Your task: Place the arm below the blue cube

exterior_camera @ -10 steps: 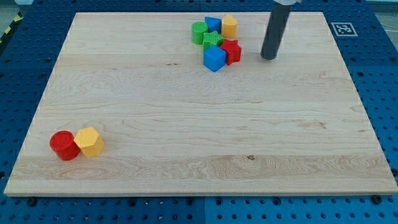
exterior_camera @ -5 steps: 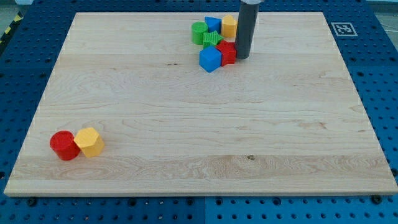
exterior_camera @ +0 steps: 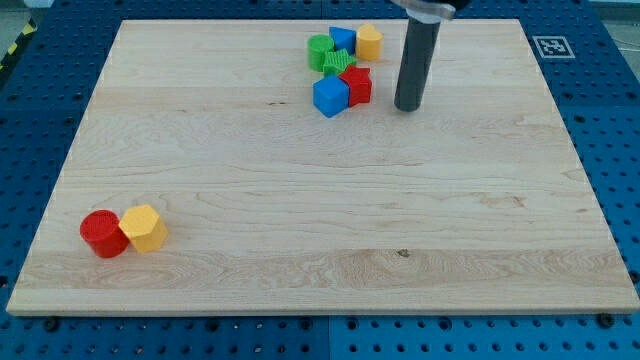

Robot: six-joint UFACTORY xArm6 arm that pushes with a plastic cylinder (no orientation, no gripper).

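Tip [exterior_camera: 407, 106] right of blue cube [exterior_camera: 329, 97], no claw fitted; best swing wide below, avoiding red block [exterior_camera: 357, 85].

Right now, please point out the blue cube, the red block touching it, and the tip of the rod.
blue cube [exterior_camera: 329, 97], camera view, on its front face.
red block [exterior_camera: 358, 85], camera view, on its front side.
my tip [exterior_camera: 407, 106], camera view, at the rod's very end, right of both blocks.

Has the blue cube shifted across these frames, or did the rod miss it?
Yes. The blue cube has slid toward the view's left, judged against the wood grain of the board. My tip now stands to its right, apart.
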